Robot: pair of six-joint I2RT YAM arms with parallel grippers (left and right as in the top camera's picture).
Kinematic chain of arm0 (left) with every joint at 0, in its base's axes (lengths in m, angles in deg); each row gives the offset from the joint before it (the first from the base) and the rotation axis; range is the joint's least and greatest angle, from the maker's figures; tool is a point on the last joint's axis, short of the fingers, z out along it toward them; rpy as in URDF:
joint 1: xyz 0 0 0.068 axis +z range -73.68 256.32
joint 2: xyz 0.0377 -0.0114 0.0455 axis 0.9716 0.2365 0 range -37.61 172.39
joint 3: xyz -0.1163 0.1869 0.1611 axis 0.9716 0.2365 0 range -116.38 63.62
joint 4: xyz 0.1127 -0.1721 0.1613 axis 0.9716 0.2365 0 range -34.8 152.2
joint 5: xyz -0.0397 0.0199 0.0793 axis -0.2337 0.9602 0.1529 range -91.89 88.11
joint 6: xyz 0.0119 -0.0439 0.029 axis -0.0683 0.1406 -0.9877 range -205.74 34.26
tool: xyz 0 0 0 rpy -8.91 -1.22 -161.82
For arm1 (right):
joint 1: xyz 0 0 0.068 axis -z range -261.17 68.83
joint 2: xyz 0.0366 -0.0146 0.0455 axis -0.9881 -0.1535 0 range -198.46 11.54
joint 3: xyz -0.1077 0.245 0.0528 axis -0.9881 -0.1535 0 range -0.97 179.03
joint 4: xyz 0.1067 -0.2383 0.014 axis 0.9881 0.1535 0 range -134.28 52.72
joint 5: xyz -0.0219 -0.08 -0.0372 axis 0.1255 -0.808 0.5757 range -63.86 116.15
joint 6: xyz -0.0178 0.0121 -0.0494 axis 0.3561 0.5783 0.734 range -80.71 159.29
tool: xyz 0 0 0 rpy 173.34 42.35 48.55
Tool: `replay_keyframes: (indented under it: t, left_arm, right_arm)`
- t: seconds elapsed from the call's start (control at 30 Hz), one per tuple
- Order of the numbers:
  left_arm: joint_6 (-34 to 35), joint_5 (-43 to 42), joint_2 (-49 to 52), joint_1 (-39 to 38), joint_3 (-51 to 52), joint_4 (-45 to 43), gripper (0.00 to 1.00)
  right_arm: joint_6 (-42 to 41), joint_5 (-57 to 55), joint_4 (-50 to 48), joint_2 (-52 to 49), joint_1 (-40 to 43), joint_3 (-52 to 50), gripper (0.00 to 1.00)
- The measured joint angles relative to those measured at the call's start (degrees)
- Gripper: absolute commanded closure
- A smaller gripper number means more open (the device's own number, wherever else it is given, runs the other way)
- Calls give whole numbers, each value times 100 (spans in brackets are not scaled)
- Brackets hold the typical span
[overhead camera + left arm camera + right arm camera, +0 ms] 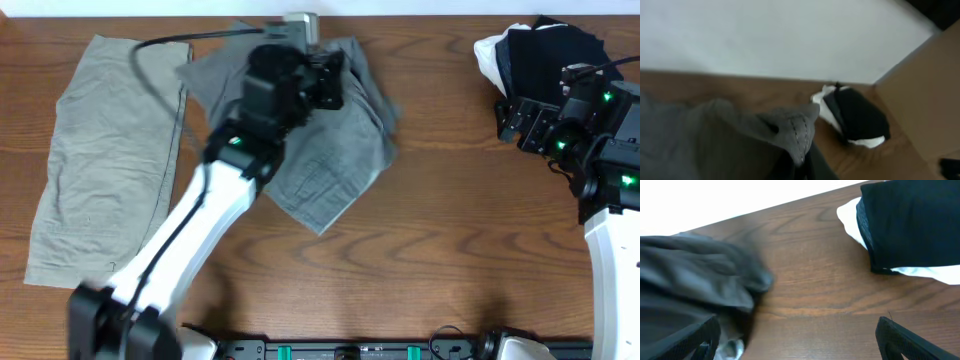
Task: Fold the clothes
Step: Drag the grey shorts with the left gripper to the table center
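Shorts, grey and wrinkled, lie crumpled at the back middle of the table. Well to their left, a pale khaki garment is spread flat along the table's left edge. It is apart from the shorts at the front, but its top corner comes close to them.

The left arm reaches in from the front left and crosses over the shorts. The left gripper sits over their rear edge. In the left wrist view, a bunched fold of the grey cloth with a stitched hem stands up just above the dark fingers, which look closed on it. That view is blurred.

To the right of the shorts is bare wood. A pile of black cloth over white cloth sits at the back right corner.

The right gripper hovers just in front of that pile and points toward the shorts. Its fingers are spread wide with nothing between them. Below them, the wrist view shows table, with the shorts to the left and the pile to the right.
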Motion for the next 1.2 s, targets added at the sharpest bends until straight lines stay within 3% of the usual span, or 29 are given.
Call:
replay_keyframes:
  t: [0.4, 0.43, 0.5, 0.53, 0.57, 0.77, 0.97, 1.2]
  left_arm:
    - [439, 0, 1379, -684, 0, -824, 94]
    - [455, 2, 1394, -732, 0, -826, 89]
    - [459, 0, 1399, -780, 0, -846, 29]
    - [476, -4, 1399, -791, 0, -868, 5]
    - [479, -2, 1399, -796, 0, -883, 2]
    - [459, -42, 1309, -553, -7, -125, 2]
    - [181, -57, 588, 289, -13, 1904, 2]
    - [33, 55, -496, 1102, -66, 4448, 2]
  right_arm:
    - [-4, 0, 22, -2, 0, 0, 3]
    - [-4, 2, 24, -2, 0, 0, 2]
    - [-4, 0, 24, -2, 0, 0, 2]
    - [-7, 2, 26, -2, 0, 0, 1]
    - [-4, 0, 24, -2, 0, 0, 1]
    - [-4, 2, 26, -2, 0, 0, 1]
    - [22, 7, 17, -17, -114, 2, 1]
    - [533, -94, -70, -629, -1547, 28, 9]
